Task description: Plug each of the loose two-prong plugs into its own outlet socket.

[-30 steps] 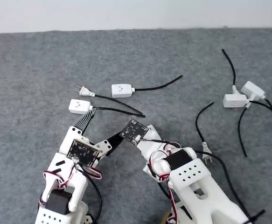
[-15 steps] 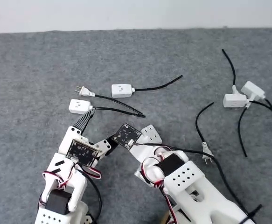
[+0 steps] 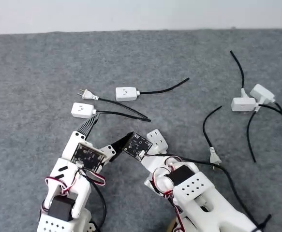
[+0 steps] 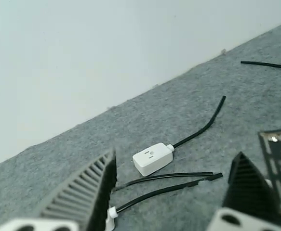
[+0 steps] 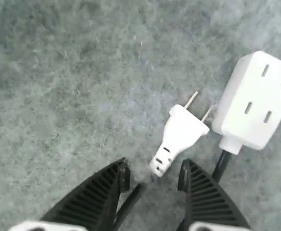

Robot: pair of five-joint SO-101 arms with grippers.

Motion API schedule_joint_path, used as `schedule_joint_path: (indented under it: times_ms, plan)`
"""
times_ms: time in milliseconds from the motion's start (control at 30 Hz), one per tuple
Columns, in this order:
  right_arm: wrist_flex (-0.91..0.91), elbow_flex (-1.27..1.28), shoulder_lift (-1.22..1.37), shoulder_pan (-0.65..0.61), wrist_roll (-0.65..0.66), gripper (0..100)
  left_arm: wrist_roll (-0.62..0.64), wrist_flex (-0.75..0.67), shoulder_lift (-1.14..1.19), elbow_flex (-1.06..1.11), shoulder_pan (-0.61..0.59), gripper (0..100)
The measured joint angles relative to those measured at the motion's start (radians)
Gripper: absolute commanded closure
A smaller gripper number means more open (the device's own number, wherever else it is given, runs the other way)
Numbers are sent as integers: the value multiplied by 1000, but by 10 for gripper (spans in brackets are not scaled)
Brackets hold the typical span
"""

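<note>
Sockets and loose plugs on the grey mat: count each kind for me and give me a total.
White outlet sockets: 5
Loose two-prong plugs: 3
Total: 8

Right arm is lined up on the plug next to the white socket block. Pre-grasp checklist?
1. Right pincer open: ok.
2. Plug tail between its fingertips: ok.
3. Prongs lined up with socket slots: not ok; the plug lies flat beside it and the slots face up.
4. Socket's cord clear of the fingers: cannot tell; it passes under one.
5. Left pincer open and empty: ok.
</note>
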Motion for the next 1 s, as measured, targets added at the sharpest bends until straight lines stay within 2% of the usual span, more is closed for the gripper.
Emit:
schedule_joint_path:
  times_ms: [167,300,1000]
  plan:
    - [-2,0,2,0,0,862,0,0,0,2,0,651]
    - [-2,0,3,0,2,997,0,0,0,2,0,651]
    - [-2,8,2,3,14,991,0,0,0,2,0,651]
